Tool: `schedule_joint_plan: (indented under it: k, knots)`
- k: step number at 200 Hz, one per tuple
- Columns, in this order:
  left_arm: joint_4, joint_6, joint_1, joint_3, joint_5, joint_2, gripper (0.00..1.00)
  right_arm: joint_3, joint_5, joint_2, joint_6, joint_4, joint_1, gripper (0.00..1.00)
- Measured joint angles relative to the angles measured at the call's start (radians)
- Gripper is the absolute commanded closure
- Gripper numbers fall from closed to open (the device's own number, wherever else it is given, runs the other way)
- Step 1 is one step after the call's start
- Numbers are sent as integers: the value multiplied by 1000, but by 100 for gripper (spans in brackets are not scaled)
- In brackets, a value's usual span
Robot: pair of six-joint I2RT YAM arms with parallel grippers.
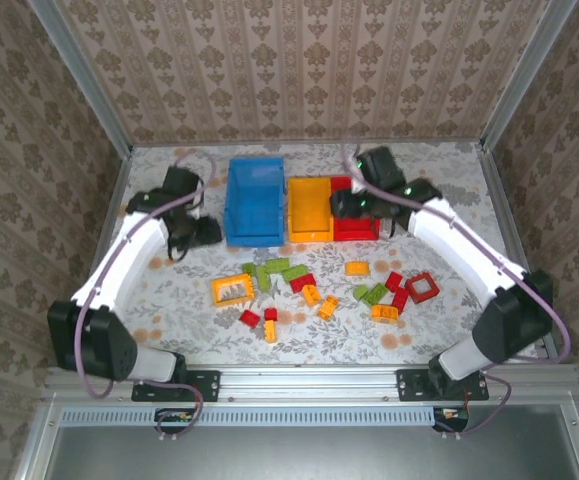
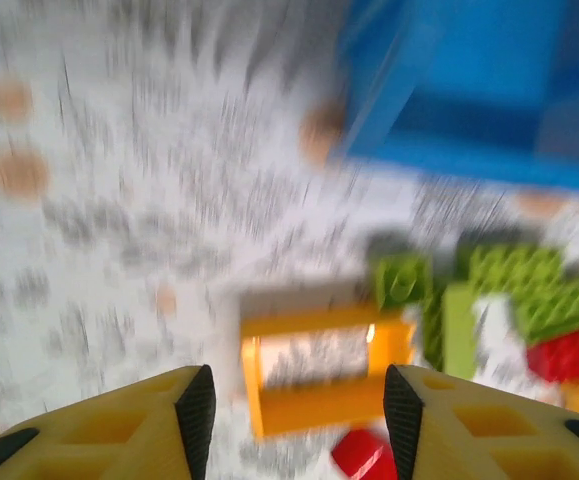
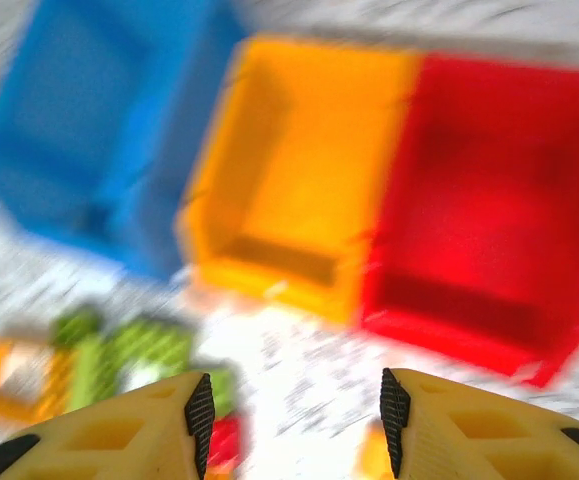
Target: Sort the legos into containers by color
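Observation:
Three bins stand in a row at the back: blue (image 1: 254, 200), yellow-orange (image 1: 309, 208) and red (image 1: 357, 228). Loose legos lie in front of them: a yellow open frame (image 1: 232, 290), green bricks (image 1: 274, 270), a red frame (image 1: 422, 287) and several small red and orange pieces. My left gripper (image 1: 194, 235) hangs left of the blue bin. In its blurred wrist view it is open (image 2: 299, 410) above the yellow frame (image 2: 324, 375), with green bricks (image 2: 499, 290) to the right. My right gripper (image 1: 352, 205) hovers open (image 3: 291, 410) over the red bin's (image 3: 499, 200) front edge, holding nothing.
The table is walled by a metal frame with patterned panels. The blue bin (image 3: 79, 120) and yellow-orange bin (image 3: 299, 170) look empty in the blurred right wrist view. Bare patterned tabletop (image 1: 169, 300) lies at the left front.

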Motion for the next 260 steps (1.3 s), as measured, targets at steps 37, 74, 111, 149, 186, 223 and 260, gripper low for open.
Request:
schedule_joint_plan:
  k: [37,74,111,149,186,223,260]
  knots:
    - [21,-59,-20,-273,64,-105,56,-198,-146,-64,83,124,224,42]
    - [116,-73,-26,-333,95,-33,65,-232,-209,-45,108,168,319,41]
    - [178,-70,-26,-340,85,65,72,-192,-223,-13,98,169,359,39]
    - [205,-58,-26,-345,60,75,78,-95,-222,34,56,166,411,39]
    - [229,-41,-25,-354,43,93,97,15,-203,93,0,143,483,38]
    - [226,-37,-27,-353,22,80,100,49,-164,114,-32,121,504,39]
    - [119,-37,-50,-276,-38,31,100,60,-78,111,-32,114,496,40]
